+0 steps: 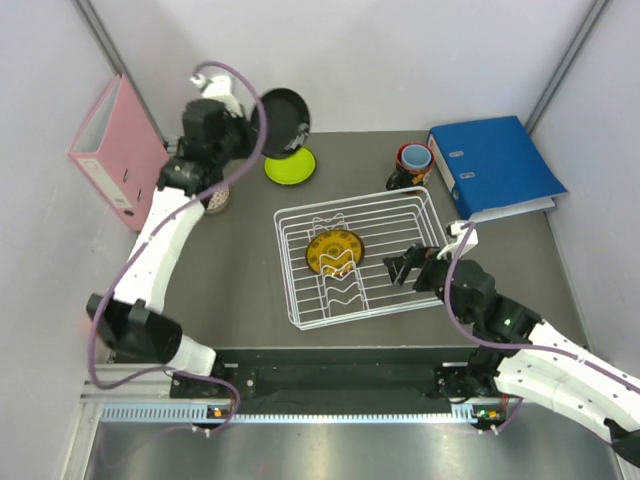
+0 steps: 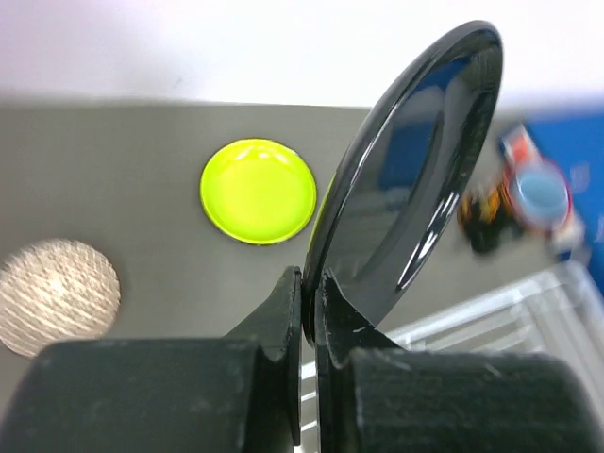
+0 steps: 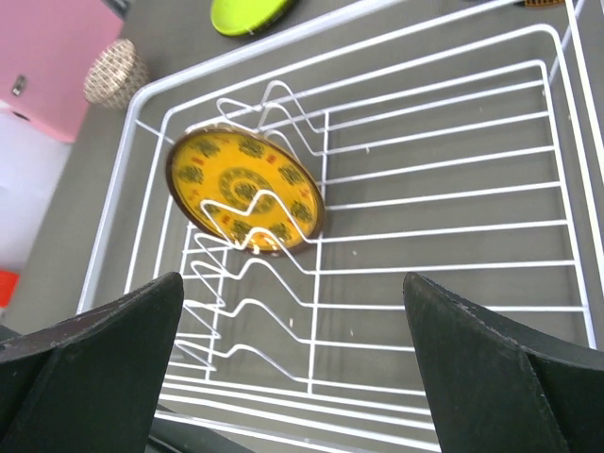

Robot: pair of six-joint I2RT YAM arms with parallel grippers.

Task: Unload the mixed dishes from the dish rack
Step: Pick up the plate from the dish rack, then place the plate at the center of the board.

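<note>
Two hands: left hand (image 2: 311, 283) clamps black dish (image 2: 415, 170) rim (dish on edge); right hand (image 3: 291, 283) gapes wide above dish rack (image 3: 564, 170).

One dish rack (image 1: 395, 245) of white wire. Five dishes in total, as follows.

One lime-green plate (image 1: 290, 166) and one small beige net-patterned bowl (image 1: 217, 200).

One yellow-and-black ornate plate (image 1: 333, 250).

One dark mug (image 1: 412, 163) with red rim and blue inside.

One black glossy dish (image 1: 283, 118), round; not possible to tell if plate or bowl.

Two binders: one pink binder (image 1: 115, 150) and one blue binder (image 1: 495, 165).

Two robot arms: one left arm (image 1: 160, 235) and one right arm (image 1: 540, 345).

Two grippers, one per arm: the left gripper (image 2: 310, 293) and the right gripper (image 3: 293, 311). Two fingers on each, so four fingers together.

One table (image 1: 240, 290), dark grey.
</note>
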